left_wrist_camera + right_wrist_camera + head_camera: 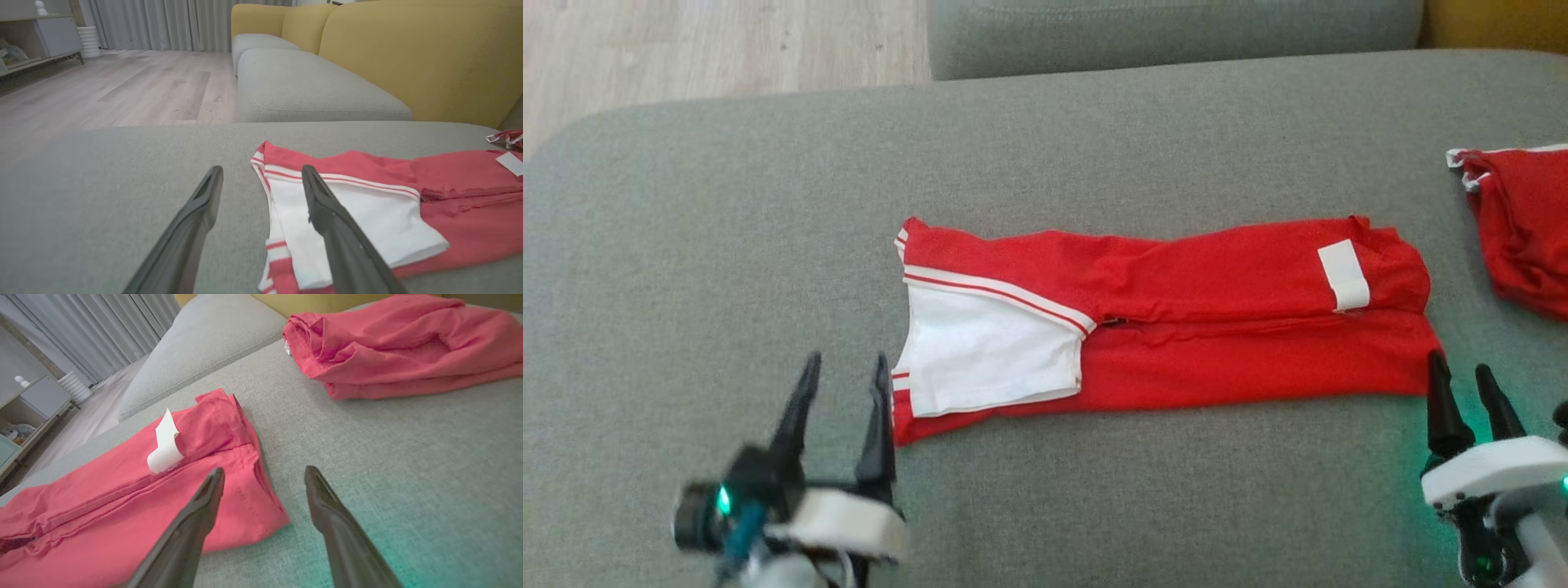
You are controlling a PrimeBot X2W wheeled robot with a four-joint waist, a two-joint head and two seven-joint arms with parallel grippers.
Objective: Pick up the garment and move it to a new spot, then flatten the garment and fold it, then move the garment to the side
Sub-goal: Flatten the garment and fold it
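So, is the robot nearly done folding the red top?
About halfway, I think. Done: the top lies flat on the sofa, folded over once into a long strip. In hand: nothing; the left gripper and right gripper are open by its two ends. Left: probably another fold, then moving it aside, maybe by the other red garment.

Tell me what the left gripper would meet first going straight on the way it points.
Probably the garment: its striped edge lies just ahead of the left gripper on one side; the other side faces bare grey cushion. Height is unclear, so it might pass over.
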